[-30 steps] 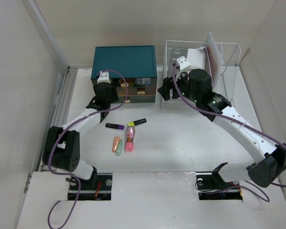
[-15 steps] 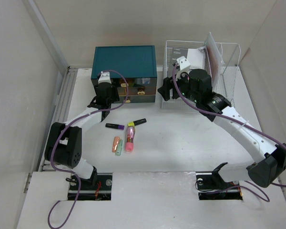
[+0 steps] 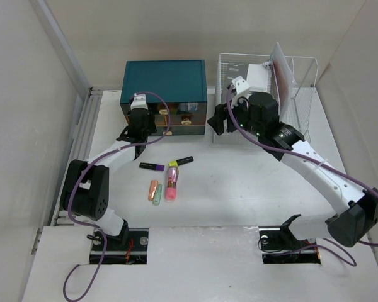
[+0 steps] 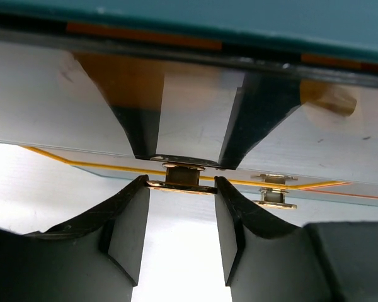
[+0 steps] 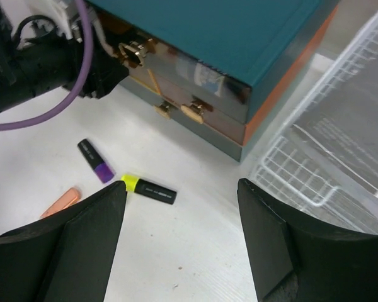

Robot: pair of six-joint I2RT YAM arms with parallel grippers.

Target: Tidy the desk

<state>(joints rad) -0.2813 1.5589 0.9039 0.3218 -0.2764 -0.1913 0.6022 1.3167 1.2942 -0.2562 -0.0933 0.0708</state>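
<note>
Left gripper (image 4: pixel 181 187): pinching the drawer knob (image 4: pixel 181 175) on the teal box (image 3: pixel 165 78).
Right gripper (image 5: pixel 183 229): jaws wide apart, hovering between the teal box and the wire rack (image 3: pixel 302 94).
Desk (image 3: pixel 239 189): markers (image 3: pixel 171 182) scattered nearby.

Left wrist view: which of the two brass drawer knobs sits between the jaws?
The central brass knob, flanked by the left gripper's jaws. The other brass knob lies to its right, outside them.

White matte bench (image 3: pixel 252 189). At far edge, left of centre: teal drawer box (image 3: pixel 166 82). In far right corner: white wire rack (image 3: pixel 302 100). Left of the middle, lying loose: purple-capped marker (image 3: pixel 152 167), yellow-capped marker (image 3: pixel 181 162), pink bottle (image 3: pixel 171 184), orange highlighter (image 3: pixel 153 189), green highlighter (image 3: pixel 157 195).
</note>
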